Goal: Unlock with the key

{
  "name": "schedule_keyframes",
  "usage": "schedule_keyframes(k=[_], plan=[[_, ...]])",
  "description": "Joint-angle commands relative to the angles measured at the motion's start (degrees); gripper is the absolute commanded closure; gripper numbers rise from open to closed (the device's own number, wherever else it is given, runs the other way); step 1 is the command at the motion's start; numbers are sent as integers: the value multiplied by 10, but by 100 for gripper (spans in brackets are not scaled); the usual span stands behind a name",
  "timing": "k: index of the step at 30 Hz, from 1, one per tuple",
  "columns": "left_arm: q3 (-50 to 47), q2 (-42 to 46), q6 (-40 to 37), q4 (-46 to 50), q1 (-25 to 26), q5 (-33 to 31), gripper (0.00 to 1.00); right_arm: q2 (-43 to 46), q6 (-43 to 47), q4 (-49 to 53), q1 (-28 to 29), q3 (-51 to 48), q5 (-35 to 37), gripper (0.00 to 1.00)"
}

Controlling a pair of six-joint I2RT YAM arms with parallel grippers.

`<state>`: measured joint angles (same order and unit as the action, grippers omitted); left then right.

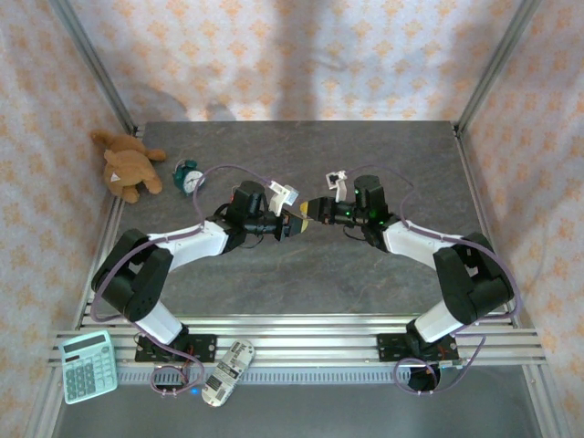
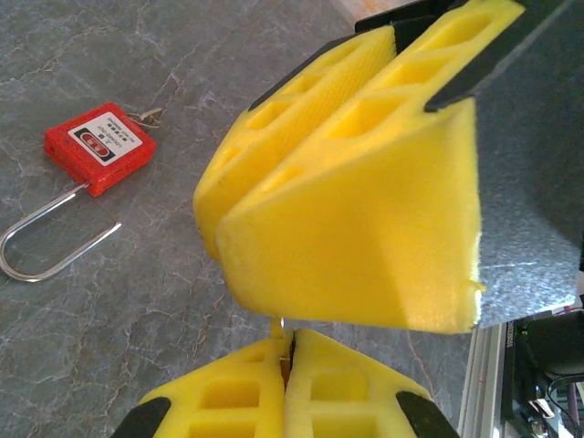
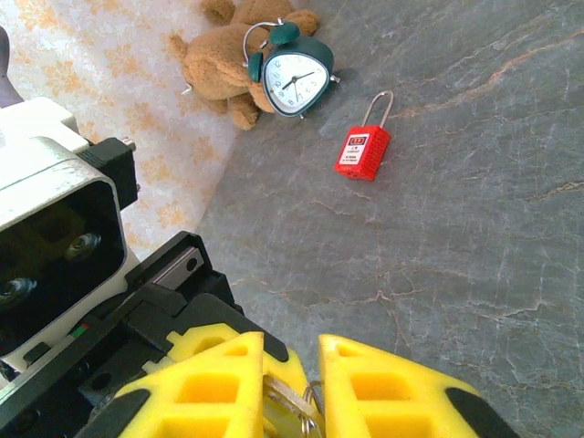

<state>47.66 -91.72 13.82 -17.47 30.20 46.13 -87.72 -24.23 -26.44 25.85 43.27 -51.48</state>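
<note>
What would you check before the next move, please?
1. Key between the right gripper fingers: ok.
2. Left gripper shut on the key too: ok.
3. Right grip firm enough for the left to release: cannot tell.
4. Red padlock lying free on the table: ok.
5. Shackle closed: not ok, one end looks free.
</note>
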Motion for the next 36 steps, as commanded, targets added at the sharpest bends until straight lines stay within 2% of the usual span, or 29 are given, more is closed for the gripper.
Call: schedule_keyframes(k=[1, 10, 14, 18, 24, 27, 32, 36], plan=[[17, -17, 11, -19, -2, 26, 100, -1, -4, -37, 6, -4, -21, 85], [43, -30, 11, -6, -12, 28, 99, 6, -7, -35, 5, -20, -4, 92], [51, -30, 4, 10, -15, 19, 79, 17, -6, -21, 5, -21, 25, 94], [37, -7, -14, 26, -15, -29, 56, 37, 7, 21, 5, -6, 74, 95], [-7, 58, -27, 20, -19, -103, 41, 56, 19, 63, 6, 16, 144, 95], [-32, 98, -29, 18, -20, -163, 38, 66, 28, 83, 6, 24, 186, 96], [-59, 183, -22, 54, -20, -345, 26, 88, 50, 135, 7, 43, 256, 96], [-60, 262, -18, 134, -20, -450, 8, 90, 63, 151, 7, 63, 302, 96]])
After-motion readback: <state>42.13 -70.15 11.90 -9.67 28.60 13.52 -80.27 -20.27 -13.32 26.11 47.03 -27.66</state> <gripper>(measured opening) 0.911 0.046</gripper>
